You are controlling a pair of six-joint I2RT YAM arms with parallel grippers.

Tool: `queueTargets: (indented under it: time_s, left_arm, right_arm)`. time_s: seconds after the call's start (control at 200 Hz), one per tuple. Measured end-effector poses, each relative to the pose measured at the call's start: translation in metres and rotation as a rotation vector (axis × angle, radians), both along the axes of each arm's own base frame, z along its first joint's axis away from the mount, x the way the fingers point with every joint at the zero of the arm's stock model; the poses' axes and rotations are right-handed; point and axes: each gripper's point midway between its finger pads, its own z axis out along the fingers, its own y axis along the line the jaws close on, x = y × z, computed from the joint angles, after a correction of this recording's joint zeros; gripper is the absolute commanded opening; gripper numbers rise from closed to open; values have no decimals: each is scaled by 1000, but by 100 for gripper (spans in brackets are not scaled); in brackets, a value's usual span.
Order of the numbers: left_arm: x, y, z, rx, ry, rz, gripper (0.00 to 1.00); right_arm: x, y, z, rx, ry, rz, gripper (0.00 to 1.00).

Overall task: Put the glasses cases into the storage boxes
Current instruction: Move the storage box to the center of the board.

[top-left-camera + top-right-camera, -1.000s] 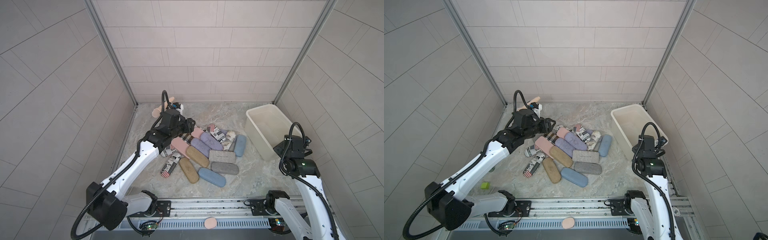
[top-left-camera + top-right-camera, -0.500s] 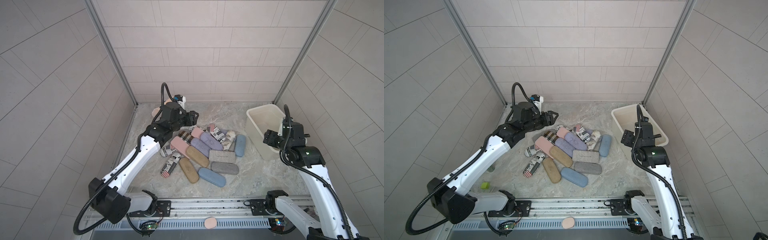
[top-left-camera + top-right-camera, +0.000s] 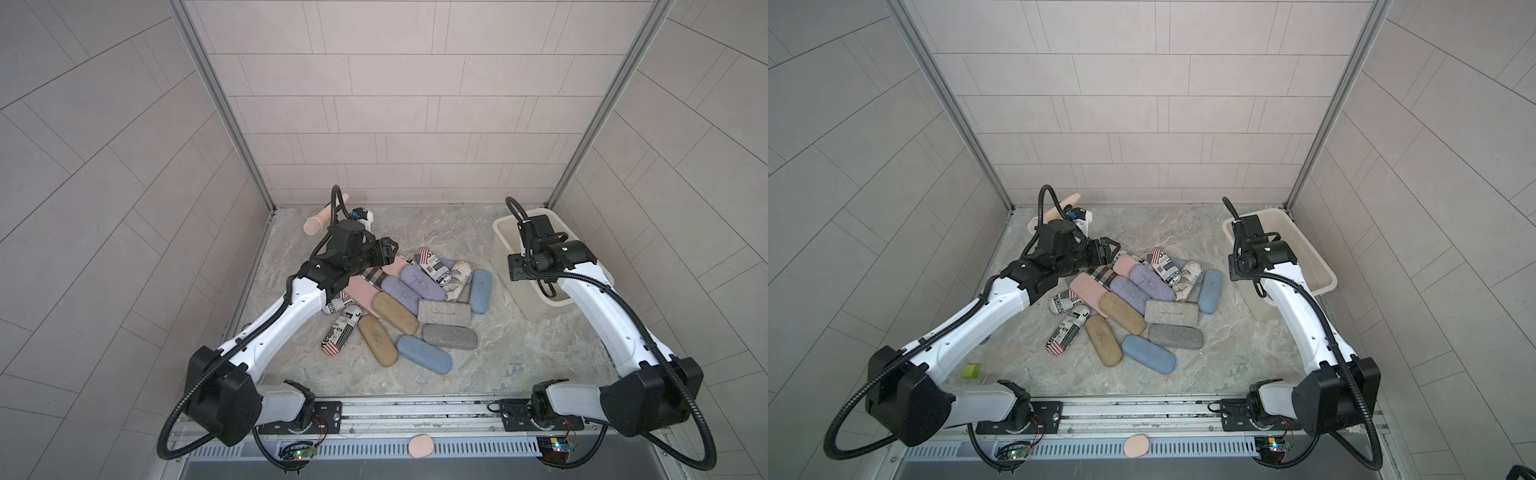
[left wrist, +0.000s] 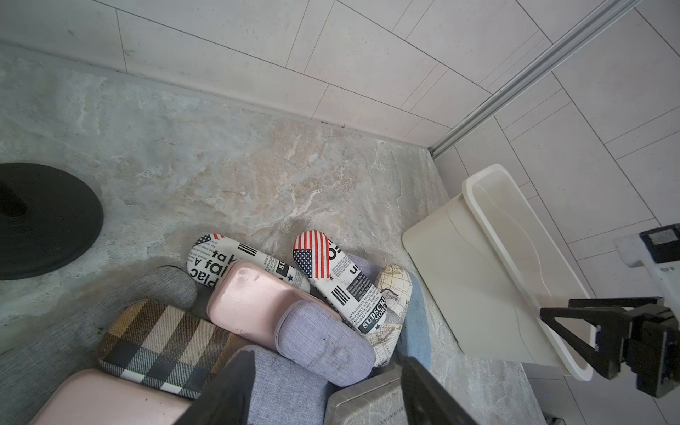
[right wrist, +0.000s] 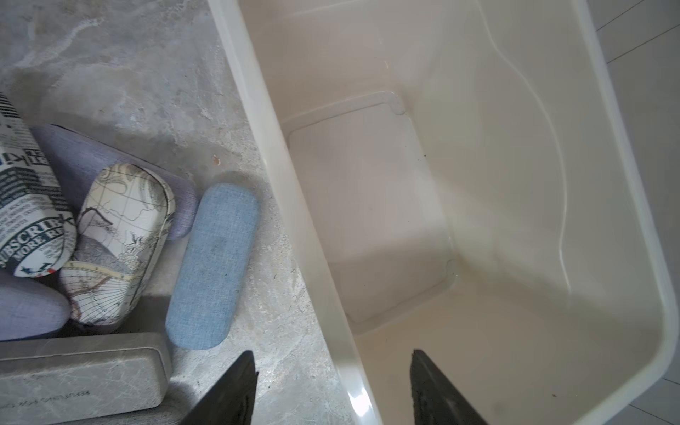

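Observation:
Several glasses cases (image 3: pixel 399 307) lie in a heap on the marble floor: pink, lavender, plaid, tan, grey, light blue and newspaper-print. My left gripper (image 4: pixel 323 390) hovers open over the heap's back left, above a lavender case (image 4: pixel 323 338) and beside a pink case (image 4: pixel 254 298); it holds nothing. It shows in both top views (image 3: pixel 384 253) (image 3: pixel 1108 251). The cream storage box (image 3: pixel 498 232) (image 5: pixel 294 206) stands at the right, empty inside. My right gripper (image 5: pixel 335 390) (image 3: pixel 517 270) is open, its fingers either side of the box's rim on the heap side. A light blue case (image 5: pixel 213 268) lies just outside that wall.
A pink microphone (image 3: pixel 320 220) on a black round base (image 4: pixel 44 220) stands in the back left corner, behind my left arm. A small pink oval pad (image 3: pixel 420 445) lies on the front rail. A green block (image 3: pixel 970 370) sits at the front left. Tiled walls close three sides.
My right arm has swung up from the front right to the storage box's rim. My left gripper has moved only slightly to the right over the heap and its jaws look the same as before.

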Motion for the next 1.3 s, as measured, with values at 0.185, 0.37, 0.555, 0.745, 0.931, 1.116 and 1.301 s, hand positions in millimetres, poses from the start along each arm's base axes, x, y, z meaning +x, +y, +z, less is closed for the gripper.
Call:
queueTargets:
  time_s: [0.185, 0.37, 0.555, 0.745, 0.931, 1.116, 1.301]
  left_arm:
    - [-1, -5, 2, -33, 8, -19, 69]
    - [-1, -6, 3, -39, 6, -21, 69]
    - [-2, -5, 6, -40, -1, -20, 69]
    - [-4, -3, 14, -44, -22, -15, 69]
    - [-2, 0, 14, -44, -23, -8, 69]
    - [-2, 0, 14, -47, -22, -12, 69]
    - [-2, 0, 14, -42, -23, -11, 69]
  right_arm:
    - [3, -5, -16, -14, 57, -10, 61]
    - [3, -6, -40, -10, 132, -19, 44]
    - [3, -3, -51, 19, 155, -32, 12]
    - [1, 8, -51, 104, 134, -65, 3]
    - [-7, 35, -50, 220, 118, -26, 1]
    - [-24, 48, -51, 286, 109, 3, 31]
    - [-29, 57, -48, 305, 116, 15, 55]
